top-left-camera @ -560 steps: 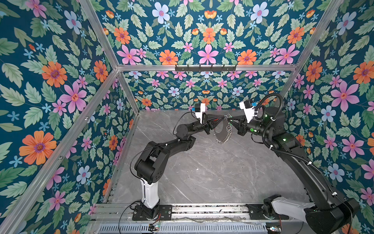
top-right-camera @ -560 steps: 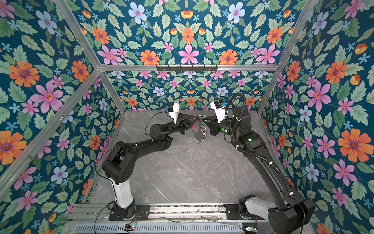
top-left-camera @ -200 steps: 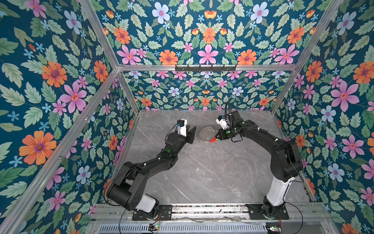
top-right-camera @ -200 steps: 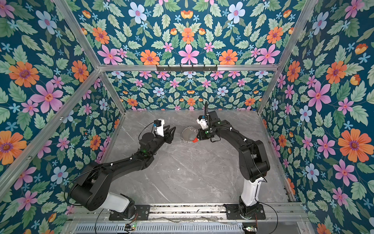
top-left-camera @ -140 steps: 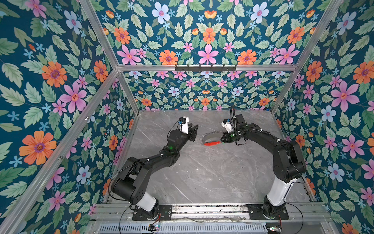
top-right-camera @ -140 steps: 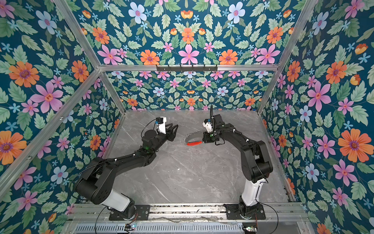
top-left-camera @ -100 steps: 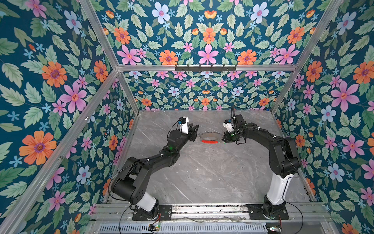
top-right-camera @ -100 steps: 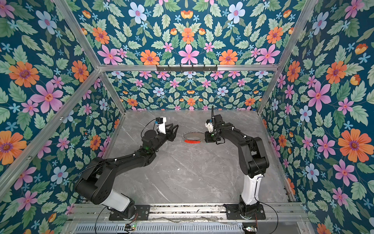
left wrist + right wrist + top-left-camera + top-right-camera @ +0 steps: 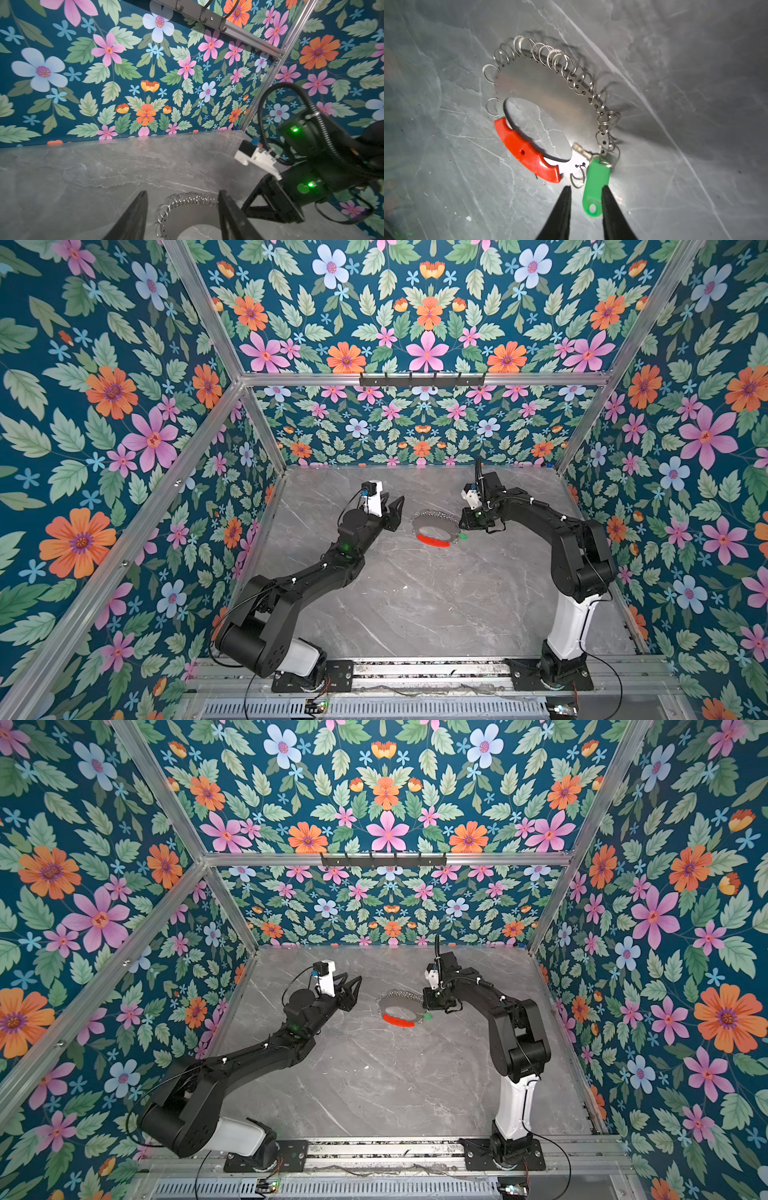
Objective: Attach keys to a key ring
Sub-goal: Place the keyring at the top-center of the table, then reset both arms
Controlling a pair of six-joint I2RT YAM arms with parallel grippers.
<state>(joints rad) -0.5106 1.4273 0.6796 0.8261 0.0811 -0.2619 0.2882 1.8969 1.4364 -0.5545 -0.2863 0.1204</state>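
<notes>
The key ring [image 9: 435, 519] lies flat on the grey table in both top views, its red arc [image 9: 433, 540] toward the front. In the right wrist view the grey hoop [image 9: 542, 83] carries several small silver rings [image 9: 560, 60]. The green-headed key [image 9: 596, 182] hangs from one of them and rests on the table. My right gripper [image 9: 586, 189] hovers open over the key's head, touching nothing. One finger [image 9: 609, 207] hides the head's edge. My left gripper [image 9: 395, 510] stands open left of the ring. The ring's far edge [image 9: 193, 200] shows between its fingers.
The grey marble table [image 9: 415, 605] is walled by floral panels at the back and on both sides. A black hook rail [image 9: 422, 380] runs high on the back wall. The right arm's wrist [image 9: 301, 182] sits close to my left gripper.
The right gripper lowered the tilted ring until it lay flat on the table, then opened and let go. The left gripper opened wider and drew back and down to the left of the ring.
</notes>
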